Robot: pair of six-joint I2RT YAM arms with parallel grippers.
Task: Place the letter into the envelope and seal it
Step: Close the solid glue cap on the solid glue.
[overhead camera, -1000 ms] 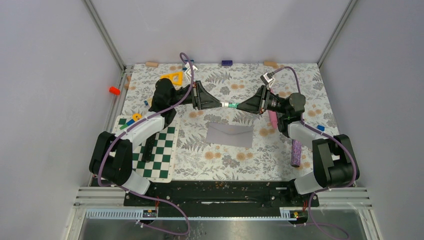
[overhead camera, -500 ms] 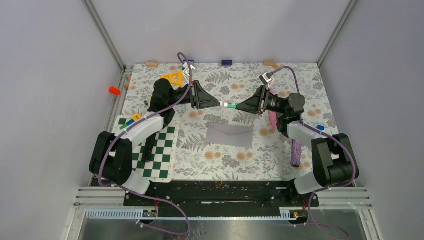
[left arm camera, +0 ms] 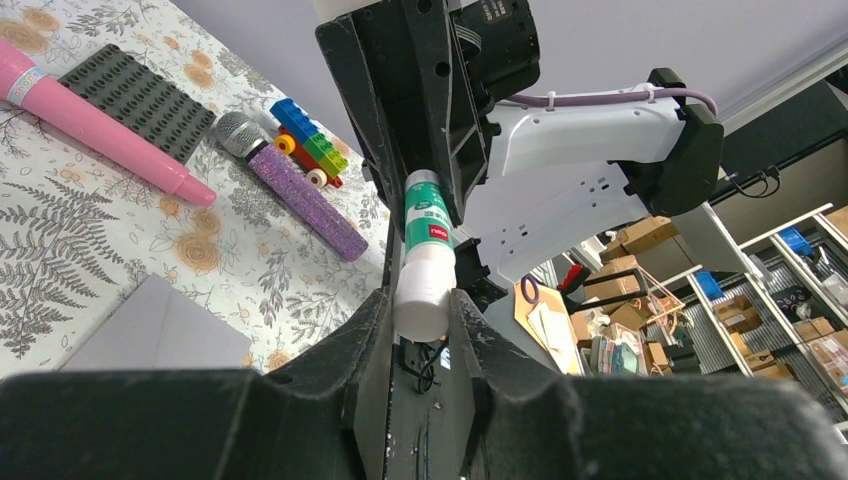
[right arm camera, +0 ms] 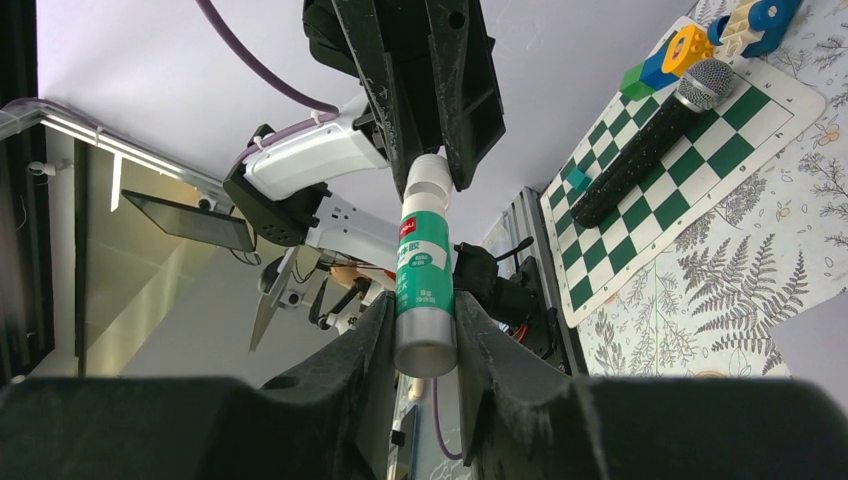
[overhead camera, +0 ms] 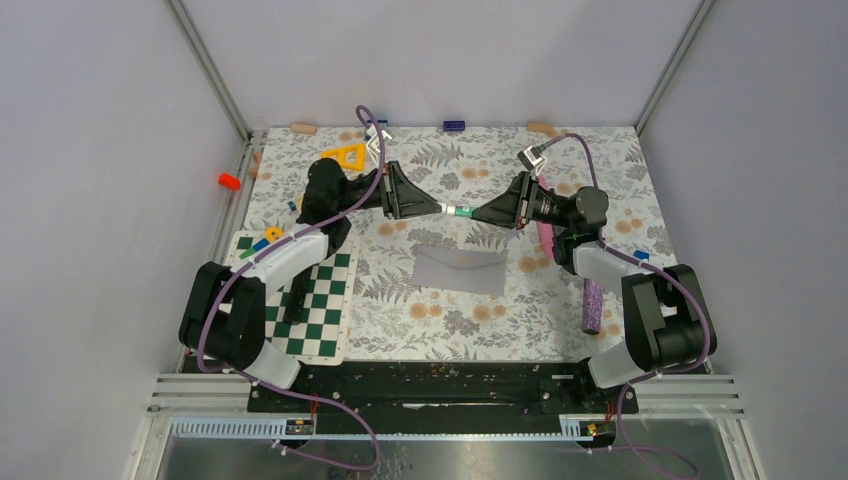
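The grey envelope point(overhead camera: 460, 268) lies flat on the floral mat in the middle, and its corner point(left arm camera: 160, 325) also shows in the left wrist view. The letter is out of view. Above the mat, behind the envelope, a green and white glue stick point(overhead camera: 458, 211) hangs level between both arms. My left gripper point(overhead camera: 441, 210) is shut on its white cap point(left arm camera: 425, 295). My right gripper point(overhead camera: 474, 212) is shut on the green body near the silver base point(right arm camera: 424, 345).
A green chessboard point(overhead camera: 310, 300) with a black microphone point(right arm camera: 650, 140) lies at front left. A pink microphone point(left arm camera: 90, 125), a purple glitter microphone point(overhead camera: 592, 305), a dark studded plate point(left arm camera: 140, 97) and toy bricks point(left arm camera: 305, 140) lie at right. A yellow triangle point(overhead camera: 347, 155) sits at back left.
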